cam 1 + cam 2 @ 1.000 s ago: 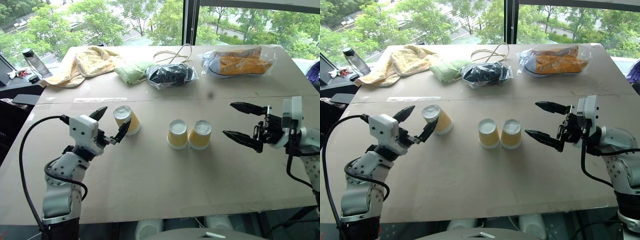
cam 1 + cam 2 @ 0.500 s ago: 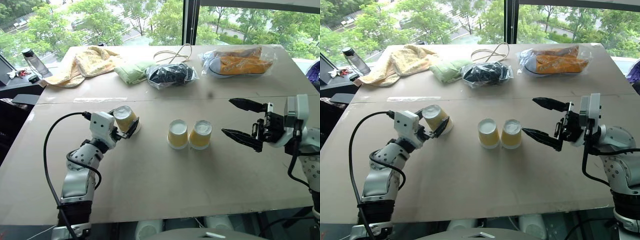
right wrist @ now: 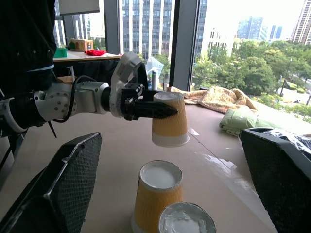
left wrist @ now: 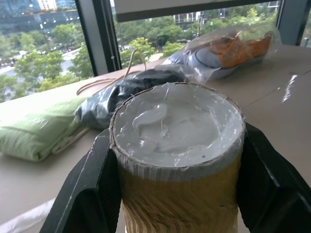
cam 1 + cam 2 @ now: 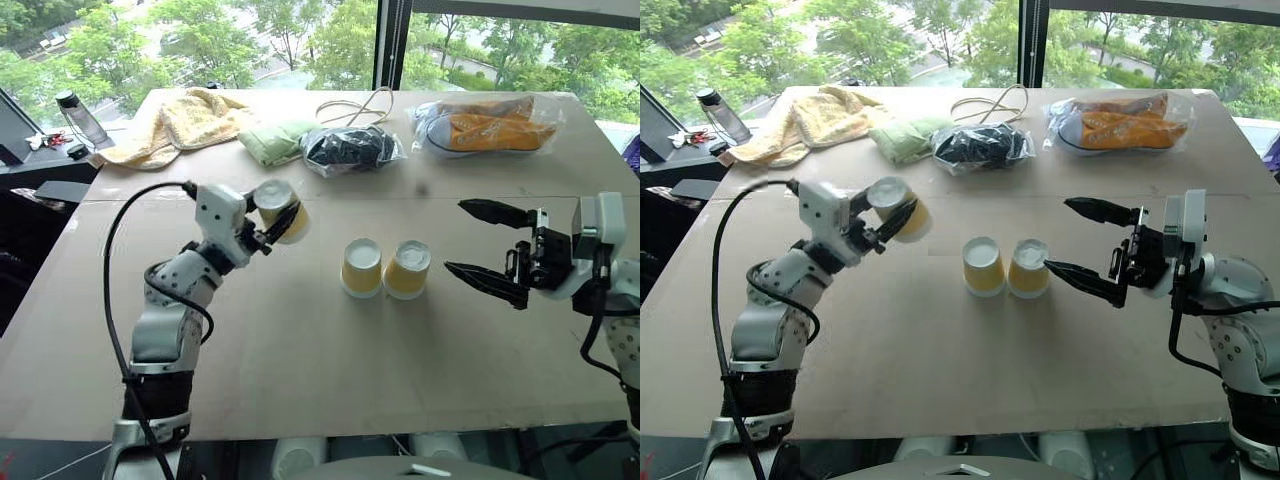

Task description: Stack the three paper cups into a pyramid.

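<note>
Left gripper (image 5: 272, 226): clenched on one small tapered paper cup with ribbed yellow-orange sides and a white base (image 5: 281, 210), inverted, lifted clear of the table; the two black fingers (image 4: 90, 189) pinch its ribbed wall from opposite sides just under the base.
Held cup, place: about ten o'clock from the base pair, near but apart.
Base pair: two matching yellow-orange ribbed paper cups (image 5: 362, 267) (image 5: 407, 269), inverted, side by side and touching near mid-table on the brown cardboard-covered table (image 5: 300, 350).
Right gripper (image 5: 490, 250): released, jaws spread wide, holding nothing, at three o'clock of the pair, just beside it.
Handling, judged: light, thin-walled, crushable; ribbing gives the fingers purchase, but a hard squeeze would likely ovalise the wall. Take hold mid-wall or near the stiffer base end.
Placement, judged: the cup must bridge both white bases; the pair is light and would slide if nudged.
Progress, judged: bottom row set, top cup not yet placed.
</note>
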You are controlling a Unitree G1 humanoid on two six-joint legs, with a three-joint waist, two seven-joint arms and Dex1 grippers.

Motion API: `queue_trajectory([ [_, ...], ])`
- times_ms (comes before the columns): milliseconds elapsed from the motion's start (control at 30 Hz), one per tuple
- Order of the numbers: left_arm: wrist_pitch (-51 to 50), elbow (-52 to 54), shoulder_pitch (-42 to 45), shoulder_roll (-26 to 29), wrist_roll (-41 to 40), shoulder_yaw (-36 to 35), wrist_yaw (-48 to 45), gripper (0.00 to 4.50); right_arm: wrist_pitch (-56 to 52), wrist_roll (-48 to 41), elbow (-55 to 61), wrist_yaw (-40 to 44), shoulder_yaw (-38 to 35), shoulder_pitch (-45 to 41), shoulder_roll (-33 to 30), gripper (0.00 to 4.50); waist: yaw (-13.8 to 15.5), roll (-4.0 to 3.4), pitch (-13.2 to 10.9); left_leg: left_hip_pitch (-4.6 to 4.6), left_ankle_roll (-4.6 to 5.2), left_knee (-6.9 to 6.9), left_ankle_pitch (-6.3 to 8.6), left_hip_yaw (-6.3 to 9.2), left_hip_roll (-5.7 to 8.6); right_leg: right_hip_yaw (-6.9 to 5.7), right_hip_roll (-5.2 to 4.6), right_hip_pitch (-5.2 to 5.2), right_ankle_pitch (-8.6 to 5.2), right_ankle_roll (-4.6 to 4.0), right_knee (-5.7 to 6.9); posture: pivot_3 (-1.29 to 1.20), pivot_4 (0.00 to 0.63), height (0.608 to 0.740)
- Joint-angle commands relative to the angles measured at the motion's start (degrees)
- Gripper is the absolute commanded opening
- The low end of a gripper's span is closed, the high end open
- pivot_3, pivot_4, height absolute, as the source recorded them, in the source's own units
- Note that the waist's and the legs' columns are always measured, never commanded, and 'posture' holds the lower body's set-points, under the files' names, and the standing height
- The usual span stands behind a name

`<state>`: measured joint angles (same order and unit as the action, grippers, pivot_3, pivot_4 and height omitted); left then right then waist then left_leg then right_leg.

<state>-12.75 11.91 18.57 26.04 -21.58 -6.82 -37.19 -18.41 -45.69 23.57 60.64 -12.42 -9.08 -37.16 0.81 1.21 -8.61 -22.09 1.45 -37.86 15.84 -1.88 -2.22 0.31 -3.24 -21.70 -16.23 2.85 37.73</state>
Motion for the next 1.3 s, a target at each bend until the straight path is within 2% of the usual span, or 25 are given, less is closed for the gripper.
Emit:
queue_trajectory([
  [33,-8.8,5.9,6.5,0.2,-5.1,6.0,-3.6,2.37,2.6,0.2,-0.3,1.2,-4.3,2.7,-0.9,4.5,0.1,0.0,0.0,-0.02,0.0,-0.03,0.0,0.02,0.02,-0.02,0.04,0.0,0.0,0.01,-0.02,0.0,0.15,0.74],
  [167,-14.8,4.8,14.5,0.0,-5.6,12.1,-7.0,2.37,4.0,0.2,-0.6,1.5,-6.9,7.6,-0.4,4.5,0.0,-0.02,0.0,-0.18,0.01,-0.27,0.0,0.19,0.06,-0.03,0.17,0.0,0.0,0.01,0.02,0.0,0.15,0.74],
  [300,-16.9,3.3,18.1,-0.1,-6.9,14.7,-11.5,2.37,5.3,1.2,-0.1,1.5,-7.9,11.1,-0.6,4.5,-0.5,-0.08,0.0,-0.12,0.01,-0.3,0.0,0.2,0.08,0.02,0.34,0.0,-0.01,0.01,0.09,0.0,0.15,0.74],
  [633,-15.7,1.4,16.8,2.5,-4.4,18.0,-18.3,2.37,5.8,2.5,5.3,-3.2,-7.3,14.6,0.8,4.5,-0.3,-0.13,-0.1,-0.07,0.0,-0.34,0.0,0.24,0.06,0.07,0.46,0.01,-0.01,0.01,0.14,0.0,0.15,0.74],
  [1033,-13.0,-1.7,17.2,0.7,-2.3,18.0,-18.6,2.37,7.0,2.3,5.0,-3.3,-8.5,16.5,0.6,4.5,-0.1,-0.13,-0.1,-0.08,0.01,-0.41,0.0,0.25,0.07,0.06,0.45,0.04,-0.01,0.01,0.15,0.0,0.15,0.74],
  [1067,-12.7,-1.7,17.2,0.2,-2.3,17.8,-18.2,3.41,7.3,2.6,4.7,-3.2,-8.3,16.5,0.7,4.5,-0.1,-0.13,-0.1,-0.08,0.01,-0.41,0.0,0.25,0.07,0.06,0.45,0.04,-0.01,0.01,0.15,0.0,0.15,0.74],
  [1133,-12.2,-1.3,17.2,-0.4,-2.4,17.5,-18.0,4.24,7.7,2.9,4.4,-3.2,-7.8,16.3,1.0,4.5,-0.1,-0.13,-0.1,-0.09,0.01,-0.42,0.0,0.26,0.07,0.06,0.45,0.05,-0.01,0.01,0.15,0.0,0.15,0.74],
  [1167,-12.0,-1.1,17.2,-0.7,-2.5,17.4,-18.0,4.44,7.8,3.0,4.3,-3.3,-7.5,16.2,1.1,4.5,-0.1,-0.13,-0.1,-0.09,0.01,-0.42,0.0,0.25,0.07,0.06,0.45,0.05,-0.01,0.01,0.15,0.0,0.15,0.74],
  [1300,-11.4,0.8,17.3,-2.2,-6.1,15.1,-19.2,4.44,8.4,3.3,3.5,-2.9,-6.8,15.9,1.4,4.5,-0.1,-0.13,-0.1,-0.11,0.01,-0.43,0.0,0.26,0.07,0.05,0.45,0.04,-0.01,0.01,0.14,0.0,0.15,0.74],
])
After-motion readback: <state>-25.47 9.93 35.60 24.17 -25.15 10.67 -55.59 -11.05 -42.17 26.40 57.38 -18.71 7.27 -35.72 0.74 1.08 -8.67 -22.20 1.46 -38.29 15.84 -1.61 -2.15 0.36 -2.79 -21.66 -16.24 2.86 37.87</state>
